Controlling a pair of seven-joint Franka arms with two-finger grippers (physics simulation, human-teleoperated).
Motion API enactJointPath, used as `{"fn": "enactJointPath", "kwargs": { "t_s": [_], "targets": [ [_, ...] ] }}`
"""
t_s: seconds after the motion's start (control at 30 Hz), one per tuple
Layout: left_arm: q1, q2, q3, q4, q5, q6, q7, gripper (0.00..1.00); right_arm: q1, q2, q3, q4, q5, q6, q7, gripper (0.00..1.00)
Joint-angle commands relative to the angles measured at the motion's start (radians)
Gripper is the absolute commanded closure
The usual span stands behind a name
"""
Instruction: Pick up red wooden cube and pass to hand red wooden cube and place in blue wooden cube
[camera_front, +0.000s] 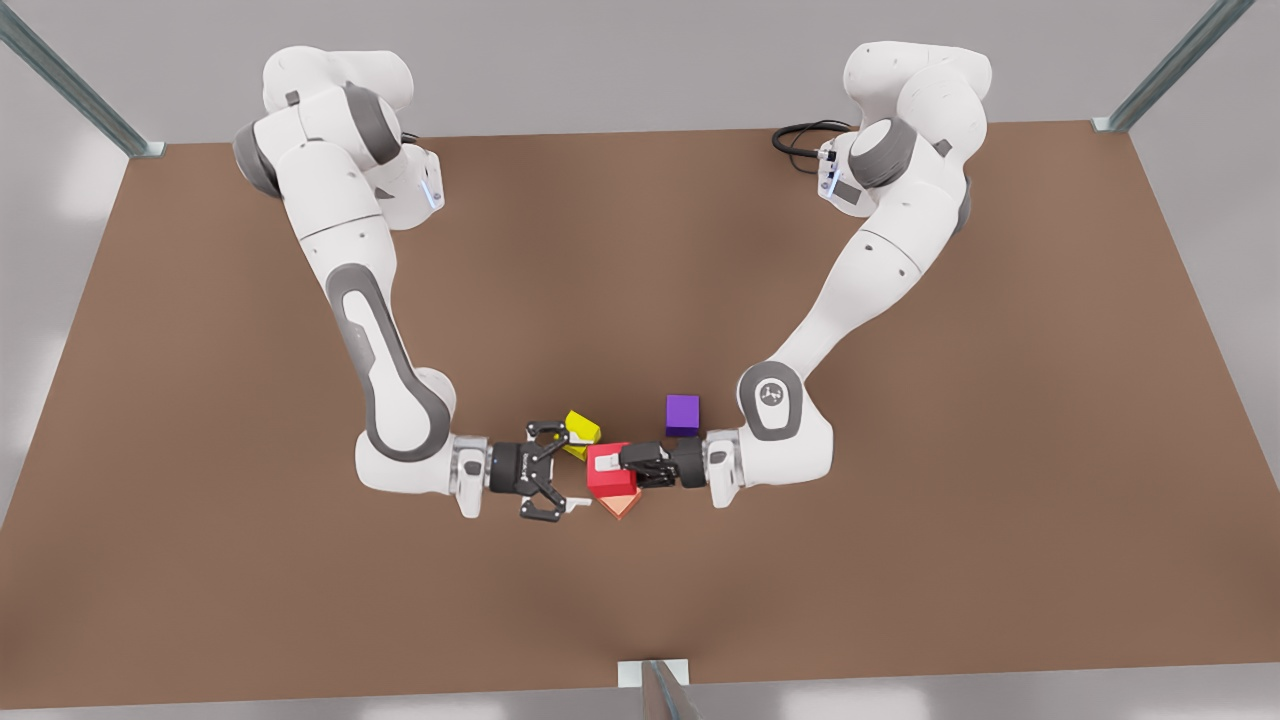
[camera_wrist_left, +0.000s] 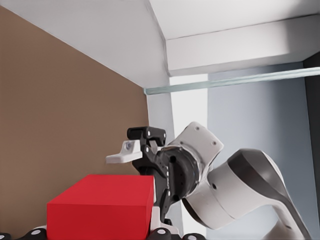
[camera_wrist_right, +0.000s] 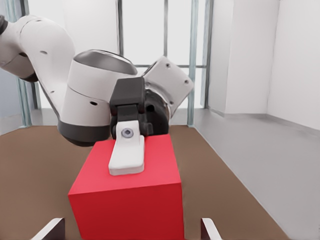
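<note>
Above the brown counter (camera_front: 900, 480), the left hand (camera_front: 610, 466) grips the red wooden cube (camera_front: 604, 458) mid-air; the right hand (camera_front: 562, 470), fingers spread wide, faces it from just beside.

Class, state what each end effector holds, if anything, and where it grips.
The left end effector grips the red wooden cube, one pad on its upper face; the open right end effector holds nothing.

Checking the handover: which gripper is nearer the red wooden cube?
Left. The left gripper is shut on the red wooden cube; the right gripper is open, facing it, not touching.
</note>
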Motion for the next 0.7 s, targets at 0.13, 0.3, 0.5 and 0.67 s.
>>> {"fn": "enactJointPath", "kwargs": {
  "t_s": [0.13,0.3,0.5,0.67],
  "targets": [
    [-0.017,-0.002,-0.001,0.004,-0.015,0.025,0.094,0.4,0.006,0.016,0.008,0.03,0.002,0.002,-0.03,0.0],
    [-0.026,-0.002,-0.001,0.011,-0.015,0.034,0.094,0.4,0.016,0.016,0.015,0.039,0.002,0.008,-0.025,0.0],
    [-0.032,0.003,-0.001,0.013,-0.015,0.04,0.094,0.4,0.019,0.016,0.015,0.046,0.002,0.007,-0.019,0.0],
    [-0.034,0.003,-0.001,0.016,-0.016,0.04,0.092,0.4,0.019,0.016,0.023,0.044,0.0,0.008,-0.011,0.36]
  ]
}}
